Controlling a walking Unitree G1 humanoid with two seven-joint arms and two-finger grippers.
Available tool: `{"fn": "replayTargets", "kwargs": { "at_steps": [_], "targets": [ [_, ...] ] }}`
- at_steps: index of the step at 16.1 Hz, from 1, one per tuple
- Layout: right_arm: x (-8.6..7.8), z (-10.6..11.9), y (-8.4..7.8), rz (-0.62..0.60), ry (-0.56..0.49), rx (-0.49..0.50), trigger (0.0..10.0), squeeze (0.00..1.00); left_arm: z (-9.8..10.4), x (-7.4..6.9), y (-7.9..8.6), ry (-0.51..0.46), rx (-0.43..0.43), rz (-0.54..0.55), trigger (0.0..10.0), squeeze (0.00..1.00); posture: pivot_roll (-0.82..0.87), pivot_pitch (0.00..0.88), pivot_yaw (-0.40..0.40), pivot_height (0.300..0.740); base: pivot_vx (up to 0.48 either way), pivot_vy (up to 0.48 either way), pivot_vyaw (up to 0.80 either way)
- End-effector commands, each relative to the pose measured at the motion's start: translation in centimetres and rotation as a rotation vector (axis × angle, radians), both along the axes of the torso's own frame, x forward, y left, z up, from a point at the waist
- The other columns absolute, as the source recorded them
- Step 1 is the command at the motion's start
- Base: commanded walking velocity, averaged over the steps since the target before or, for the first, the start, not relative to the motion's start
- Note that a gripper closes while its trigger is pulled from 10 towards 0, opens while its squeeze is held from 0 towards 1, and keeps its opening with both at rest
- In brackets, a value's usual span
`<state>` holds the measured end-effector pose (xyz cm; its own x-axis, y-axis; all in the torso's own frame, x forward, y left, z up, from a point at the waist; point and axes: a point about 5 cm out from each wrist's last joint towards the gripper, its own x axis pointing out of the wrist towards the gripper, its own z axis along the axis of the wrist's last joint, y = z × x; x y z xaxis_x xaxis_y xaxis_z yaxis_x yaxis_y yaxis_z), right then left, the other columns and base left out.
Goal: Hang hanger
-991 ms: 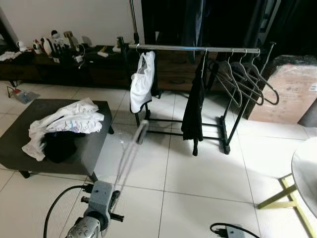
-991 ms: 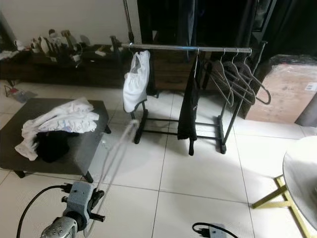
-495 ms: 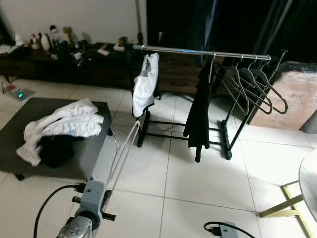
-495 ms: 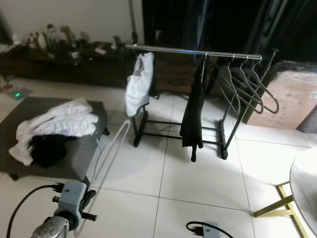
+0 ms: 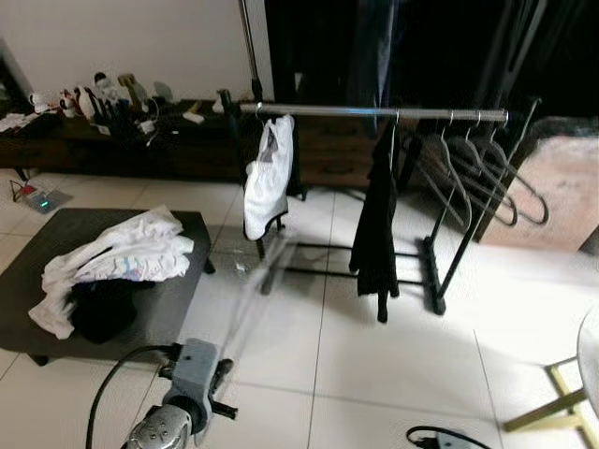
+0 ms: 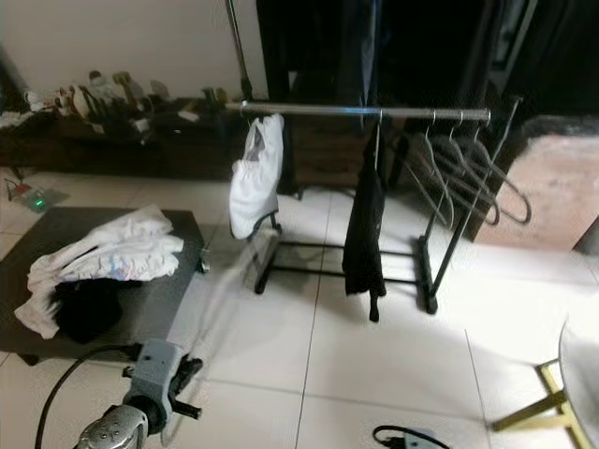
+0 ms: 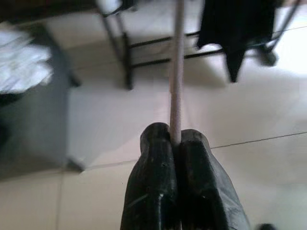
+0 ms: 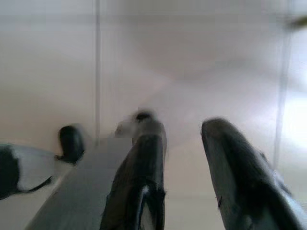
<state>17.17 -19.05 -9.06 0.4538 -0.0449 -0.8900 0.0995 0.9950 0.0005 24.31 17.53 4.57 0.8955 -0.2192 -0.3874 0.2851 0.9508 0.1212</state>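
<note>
A pale hanger (image 5: 251,297) sticks up and forward from my left gripper (image 5: 221,371), blurred by motion. In the left wrist view the two black fingers (image 7: 158,187) are shut on the hanger's thin bar (image 7: 177,72). Ahead stands a black clothes rack with a silver rail (image 5: 374,111). On the rail hang a white garment (image 5: 266,175), a black garment (image 5: 376,220) and several empty hangers (image 5: 487,168). My right gripper (image 8: 184,143) is open over pale floor tiles, holding nothing.
A low dark table (image 5: 178,271) at the left carries a heap of white and black clothes (image 5: 112,262). A long dark sideboard (image 5: 122,140) with small items lines the back wall. A cardboard box (image 5: 547,187) stands right of the rack. A power strip (image 5: 449,438) lies on the floor.
The camera view has shifted and risen slightly. The hanger in my left gripper has swung and is now more blurred, still pointing toward the rack.
</note>
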Motion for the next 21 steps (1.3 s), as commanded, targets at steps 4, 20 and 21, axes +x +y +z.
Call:
{"fn": "replayTargets", "kwargs": {
  "at_steps": [4,20,21],
  "targets": [
    [-0.15,-0.2,1.02,0.011,0.022,0.022,10.0,0.0,-0.09,-0.23,0.77,0.02,0.023,-0.007,10.0,0.0,-0.02,0.104,0.002,0.74,0.48,0.0,-0.75],
    [-0.32,-0.28,1.13,0.041,0.026,0.013,10.0,0.0,0.27,0.61,0.47,-0.007,0.029,-0.004,10.0,0.0,-0.01,0.08,0.003,0.74,0.48,0.0,-0.17],
    [-0.38,-0.31,1.14,0.049,0.031,0.012,10.0,0.0,0.27,0.68,0.42,-0.009,0.029,-0.001,10.0,0.0,-0.01,0.081,0.003,0.74,0.48,0.0,0.0]
  ]
}}
